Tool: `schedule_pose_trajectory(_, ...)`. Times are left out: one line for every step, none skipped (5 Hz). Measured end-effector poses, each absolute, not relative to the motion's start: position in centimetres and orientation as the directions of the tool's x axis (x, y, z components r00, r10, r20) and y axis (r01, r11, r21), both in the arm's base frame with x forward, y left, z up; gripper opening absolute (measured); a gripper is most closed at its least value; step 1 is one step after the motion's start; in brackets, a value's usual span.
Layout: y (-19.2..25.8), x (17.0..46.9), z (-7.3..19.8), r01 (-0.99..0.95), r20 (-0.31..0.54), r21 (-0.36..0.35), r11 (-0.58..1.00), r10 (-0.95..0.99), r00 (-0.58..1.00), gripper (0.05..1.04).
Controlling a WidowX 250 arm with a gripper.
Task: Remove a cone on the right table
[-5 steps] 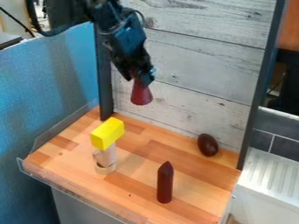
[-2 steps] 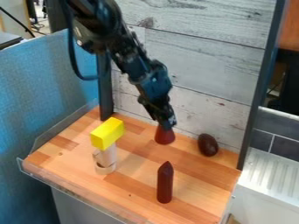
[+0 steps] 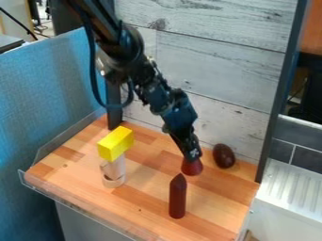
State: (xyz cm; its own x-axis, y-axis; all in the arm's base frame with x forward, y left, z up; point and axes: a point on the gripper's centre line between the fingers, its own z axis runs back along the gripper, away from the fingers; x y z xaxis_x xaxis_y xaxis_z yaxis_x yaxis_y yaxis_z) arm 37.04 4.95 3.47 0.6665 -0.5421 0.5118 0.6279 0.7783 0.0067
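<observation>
Cone [image 3: 192,167], dark red, sits under the claw [image 3: 192,155], which pinches it by its narrow upper end, wide end down. It is over the rear right part of the wooden surface [image 3: 148,195] as the camera sees it; whether its base touches the wood, I cannot tell. The black arm [image 3: 151,84] slants down from the upper left, a dark cable [image 3: 93,80] looping beside it.

Just right of the cone, near the back edge, lies a dark brown egg-shaped object [image 3: 224,156]. Closer to the camera, slightly left of the cone, a dark red cylinder with a pointed top [image 3: 178,200] stands upright. On the left half, a yellow block [image 3: 116,143] rests tilted on top of a pale wooden stack [image 3: 114,172], well apart from the cone.

Whitish wood planks [image 3: 220,70] form the wall behind, between a dark post [image 3: 113,106] on the left and a dark strip [image 3: 281,94] on the right. A blue panel [image 3: 50,94] stands at the left, and a transparent rim [image 3: 69,207] runs along the near left edge. At the right are dark tiles [image 3: 305,141] and a white ridged piece [image 3: 292,188].
</observation>
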Motion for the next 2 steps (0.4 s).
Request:
schedule_pose_trajectory(4.5,36.6,2.6,0.659,0.528,0.035,0.751,-0.574,0.626,0.617)
schedule_pose_trajectory(4.5,36.2,1.3,0.683,0.502,0.033,0.730,-0.603,0.620,0.617)
